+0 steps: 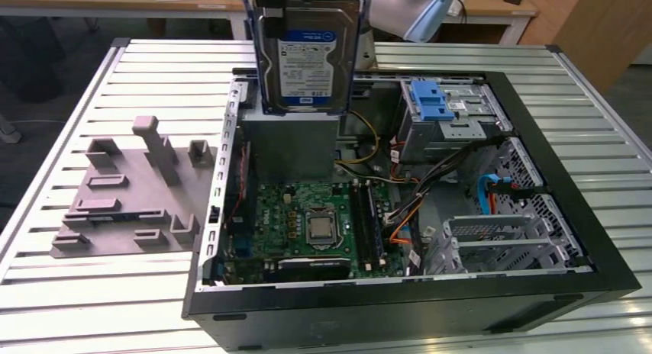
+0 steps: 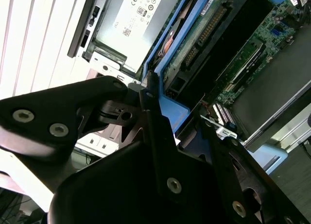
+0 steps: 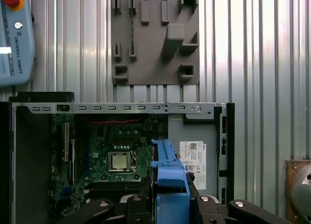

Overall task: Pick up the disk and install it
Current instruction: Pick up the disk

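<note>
Holding disk (image 1: 305,53) upright at exterior view's top centre, your gripper (image 3: 170,202) pinches its blue bracket (image 3: 167,170) edges; lower edge just above grey box (image 1: 285,144) inside open case (image 1: 408,308).

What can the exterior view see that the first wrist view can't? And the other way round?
Exterior view: the blue-and-white label of the disk, face on, as it hangs upright over the open computer case, plus the blue latch on the drive cage.
First wrist view: a teach pendant with a red button, and the white sticker on the grey box.
Both: the motherboard, the grey fixture plate on the slatted table, and the disk, edge-on in the first wrist view, showing its blue bracket.
</note>
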